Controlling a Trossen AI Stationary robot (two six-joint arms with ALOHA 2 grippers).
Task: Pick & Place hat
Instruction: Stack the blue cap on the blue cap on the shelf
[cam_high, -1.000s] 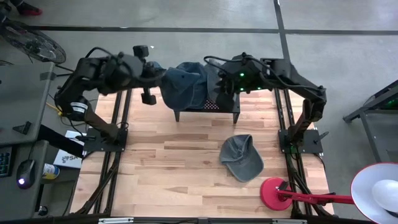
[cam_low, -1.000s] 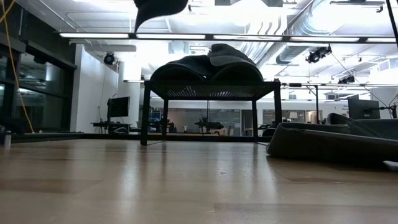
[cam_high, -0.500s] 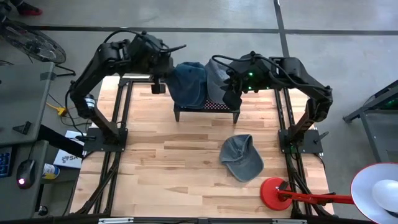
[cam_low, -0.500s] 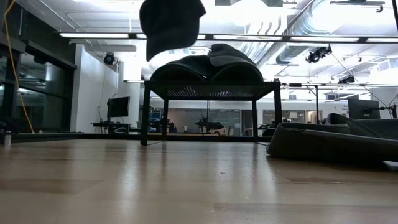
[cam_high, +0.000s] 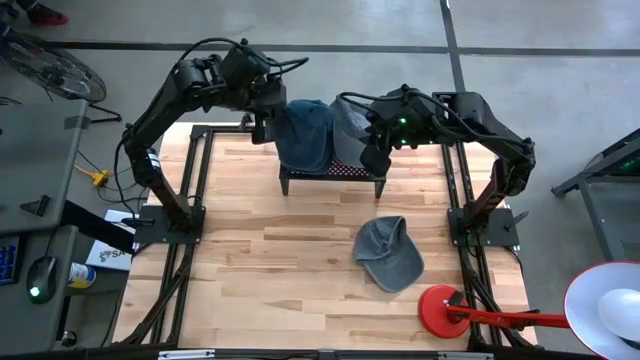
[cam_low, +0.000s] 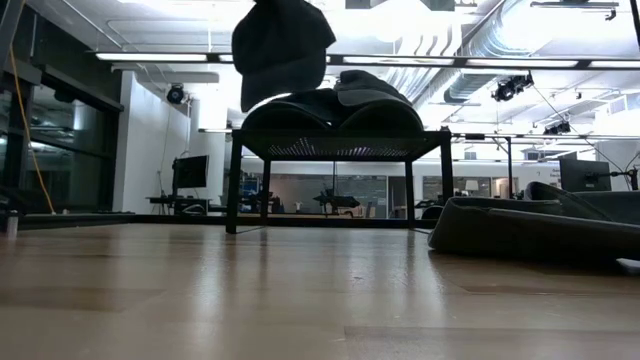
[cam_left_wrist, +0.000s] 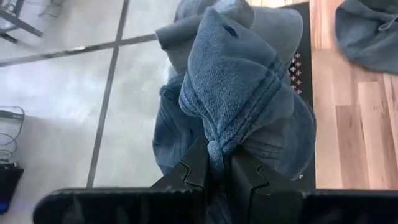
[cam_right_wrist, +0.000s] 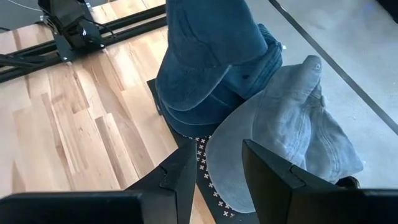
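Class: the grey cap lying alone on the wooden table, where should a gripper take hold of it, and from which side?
Grip the grey cap at the soft crown, coming straight down from above. It lies flat and slumped on the table, so the fabric there can bunch between the fingers. This is a judgement.

Premises: open-plan lab or workshop. Exposed ceiling ducts (cam_low: 480, 70), strip lights (cam_low: 400, 57) and glass partitions (cam_low: 330, 190). Concrete floor (cam_high: 330, 25) surrounds the table (cam_high: 270, 265).

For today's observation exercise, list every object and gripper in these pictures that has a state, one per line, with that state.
Left gripper: shut on the blue hat, above the stand.
Blue hat: bunched, hanging from the left gripper.
Right gripper: open, empty, over the stand.
Grey hat: lying on the stand.
Stand: upright, bearing hats.
Loose hat: lying on the table.
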